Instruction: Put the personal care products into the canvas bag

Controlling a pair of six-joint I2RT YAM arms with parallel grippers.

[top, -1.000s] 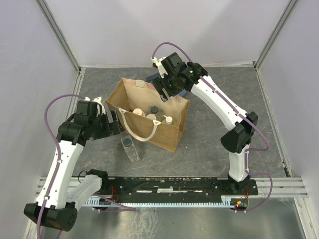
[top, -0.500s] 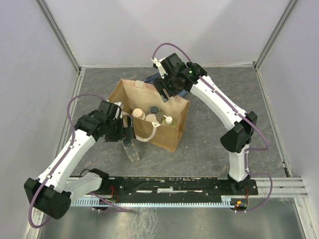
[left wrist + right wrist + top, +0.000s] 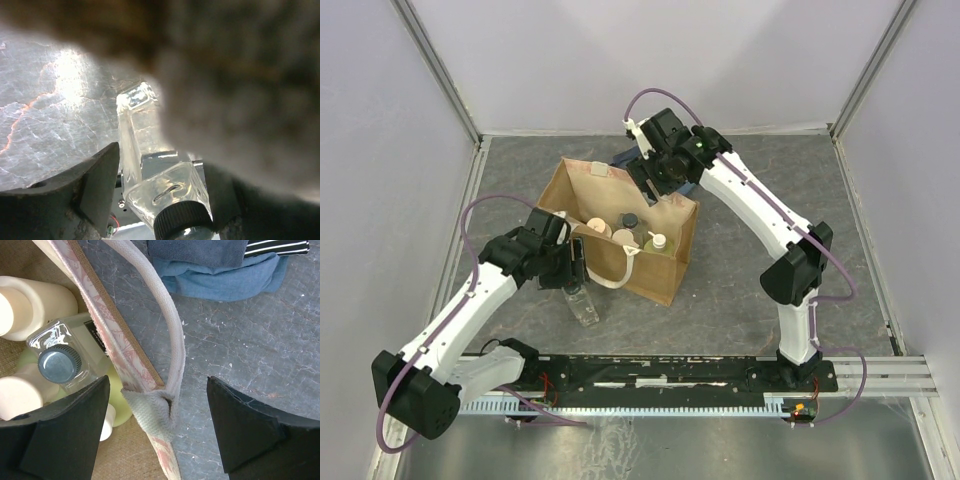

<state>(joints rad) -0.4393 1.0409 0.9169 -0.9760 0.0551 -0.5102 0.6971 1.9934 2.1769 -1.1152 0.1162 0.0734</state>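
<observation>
1. Left fingers: sitting one on each side of a clear bottle, close against its walls just below the dark cap. Whether they are gripping it I cannot tell.
2. Clear bottle: standing upright on the worktop, just beside the near wall of the bag, outside it.
3. Right fingers: standing spread wide and holding nothing. They are straddling the bag's far rim and its white handle, with a gap on both sides.
4. Bag: standing upright and open. It is holding a second clear bottle, a yellow-green bottle and two cream-topped containers.
5. Folded cloth: lying on the worktop behind the bag.
</observation>
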